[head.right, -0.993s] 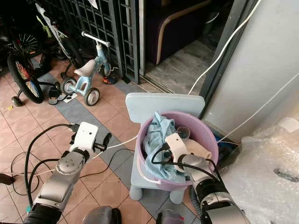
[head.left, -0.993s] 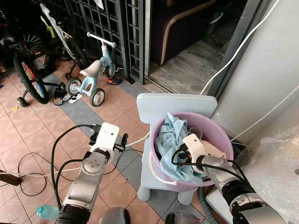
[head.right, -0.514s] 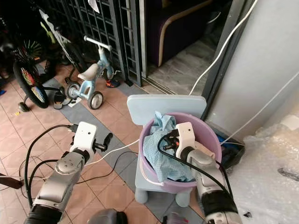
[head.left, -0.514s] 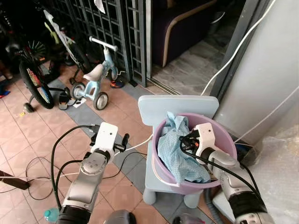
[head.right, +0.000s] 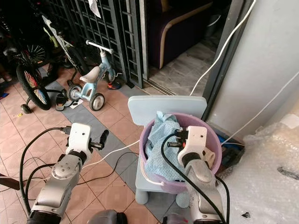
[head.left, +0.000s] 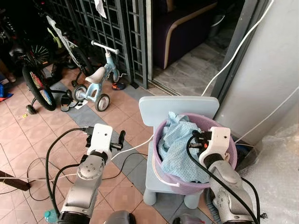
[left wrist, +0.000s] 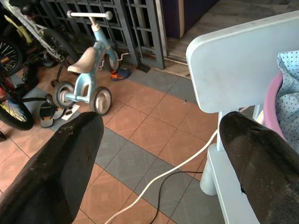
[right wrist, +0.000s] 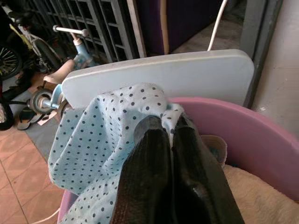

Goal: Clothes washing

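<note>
Left eye view. A floor (head.left: 28,130) of terracotta tiles with a band of grey ones runs to a dark metal grille (head.left: 114,28) at the far side; a doorway beside it opens onto a marbled floor and a dark sofa (head.left: 187,23). A small blue balance bike (head.left: 96,79) and a larger bicycle (head.left: 35,79) stand at far left. A pale blue child's chair (head.left: 177,109) sits at centre right against a white wall (head.left: 271,70), and on its seat rests a pink basin (head.left: 187,184). A light blue dotted cloth (head.left: 177,147) is heaped in the basin's left half, rising to a peak near the chair back and draping toward the near rim. The left gripper (head.left: 120,138) hangs over the floor left of the chair. A white cable (head.left: 135,143) trails across the tiles.

Right eye view. The right gripper (head.right: 173,140) reaches into the basin from the near side, at the cloth's upper edge.

Left wrist view. The two black fingers (left wrist: 65,158) stand wide apart, with nothing between them, facing the chair back and the balance bike.

Right wrist view. The fingers (right wrist: 154,154) are pressed together, pinching a fold at the peak of the dotted cloth. A cream fabric (right wrist: 252,196) lies in the basin just beside it.
</note>
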Motion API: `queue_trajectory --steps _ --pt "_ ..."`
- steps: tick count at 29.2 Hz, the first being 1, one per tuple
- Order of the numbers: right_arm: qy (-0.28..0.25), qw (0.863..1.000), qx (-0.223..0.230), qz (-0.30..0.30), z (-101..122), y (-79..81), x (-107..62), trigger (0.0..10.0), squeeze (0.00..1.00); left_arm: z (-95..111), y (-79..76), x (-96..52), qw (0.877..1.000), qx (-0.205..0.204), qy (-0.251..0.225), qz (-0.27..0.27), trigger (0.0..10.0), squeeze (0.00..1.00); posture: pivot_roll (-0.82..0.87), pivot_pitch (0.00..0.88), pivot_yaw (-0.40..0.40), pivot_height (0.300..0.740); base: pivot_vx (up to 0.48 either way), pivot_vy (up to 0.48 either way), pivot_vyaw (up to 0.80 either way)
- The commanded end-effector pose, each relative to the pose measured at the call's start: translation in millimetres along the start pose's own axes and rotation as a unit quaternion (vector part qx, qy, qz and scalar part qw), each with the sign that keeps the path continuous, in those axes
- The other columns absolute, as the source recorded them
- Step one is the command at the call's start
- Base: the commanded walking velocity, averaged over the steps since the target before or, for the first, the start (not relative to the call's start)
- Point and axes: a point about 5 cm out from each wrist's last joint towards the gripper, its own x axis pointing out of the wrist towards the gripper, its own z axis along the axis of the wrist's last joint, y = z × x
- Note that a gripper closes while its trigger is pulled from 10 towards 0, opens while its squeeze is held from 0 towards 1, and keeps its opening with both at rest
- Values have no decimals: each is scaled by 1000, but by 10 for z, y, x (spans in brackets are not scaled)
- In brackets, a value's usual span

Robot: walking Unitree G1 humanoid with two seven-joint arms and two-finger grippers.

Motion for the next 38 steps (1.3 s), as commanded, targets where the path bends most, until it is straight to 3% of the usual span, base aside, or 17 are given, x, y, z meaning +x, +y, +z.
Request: queue_trajectory --steps 1,2,5,12,13,14,15,16,18,21,24,27,30,33,38 --pt "-30 999 -9 15 164 61 50 10000 0 53 -32 13 1000 5 -11 -14 10000 0 -67 0 63 740 0 0 0" --pt "-31 998 10 53 179 99 53 10000 0 49 -44 16 1000 4 -11 -16 10000 0 -67 0 63 740 0 0 0" --pt "-32 997 43 54 199 73 50 10000 0 48 -65 18 1000 1 -11 -16 10000 0 -75 0 59 740 0 0 0" --pt "-92 993 -71 29 474 130 119 10000 0 78 -71 29 1000 -8 -16 -11 10000 0 -72 0 55 740 0 0 0" --pt "-116 991 -30 52 644 202 135 10000 0 102 -58 23 1000 -14 -24 0 10000 0 -73 0 54 740 0 0 0" --pt "-132 990 -24 48 715 215 142 10000 0 113 -50 21 999 -17 -29 4 10000 0 -72 0 54 740 0 0 0" --pt "-132 990 -24 48 715 215 142 10000 0 113 -50 21 999 -17 -29 4 10000 0 -72 0 54 740 0 0 0" --pt "-156 986 -59 30 790 209 150 10000 0 130 -48 20 999 -22 -34 6 10000 0 -70 0 53 740 0 0 0" --pt "-154 983 -96 34 775 212 146 10000 0 157 -53 20 999 -17 -42 6 10000 0 -70 0 52 740 0 0 0" --pt "-118 989 -69 59 649 201 122 10000 0 188 -70 26 998 -23 -50 6 10000 0 -69 0 51 740 0 0 0" --pt "-114 988 -66 85 605 246 75 10000 0 190 -72 41 998 -29 -47 8 10000 0 -72 0 51 740 0 0 0" --pt "-91 994 -42 48 544 184 99 10000 0 194 -77 52 998 -29 -48 7 10000 0 -75 0 51 740 -89 0 0" --pt "-82 995 -46 46 527 215 111 10000 0 197 -76 59 998 -28 -49 8 10000 0 -76 0 52 740 -269 0 0" --pt "-86 992 -39 87 521 300 91 10000 0 198 -75 62 998 -28 -48 8 10000 0 -74 0 51 740 -281 0 0" --pt "-106 991 -56 62 531 308 100 10000 0 201 -72 69 998 -28 -48 10 10000 0 -71 0 50 740 -286 0 0"
